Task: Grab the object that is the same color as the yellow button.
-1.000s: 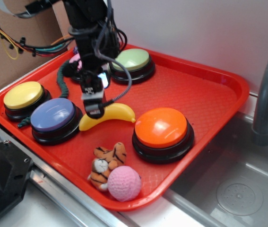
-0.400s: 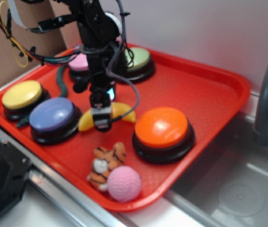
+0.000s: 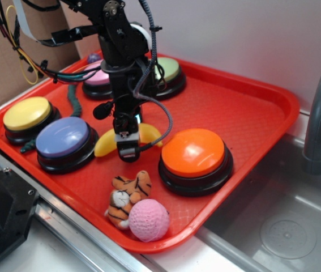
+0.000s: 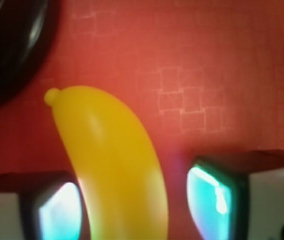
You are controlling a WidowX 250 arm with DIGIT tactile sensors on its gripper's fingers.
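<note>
The toy banana [image 3: 106,143] lay on the red tray [image 3: 245,113] a little left of centre in the exterior frame, between the purple button [image 3: 64,137] to its left and the orange button [image 3: 193,153] to its right; the yellow button [image 3: 28,114], whose colour it shared, sat well apart at the left edge. The gripper [image 3: 127,151] stood low over the banana's middle; in the wrist view its two fingers [image 4: 217,200] were apart, the banana [image 4: 111,160] running up between them, lying hard against the left finger with a bare strip of tray open before the right one. From there, the off-centre fit looked like the main risk; a close would likely shove the banana sideways before both pads met it; its smooth, curved skin could then roll or squirt out lengthways toward the top of the wrist frame. A pinch set too high on the rounded back might likewise slip off; a further drop could press the fingertips into the tray; the dark button base [image 4: 11,50] at the upper left of the wrist frame was near enough for the banana's tip to be nudged against it.
</note>
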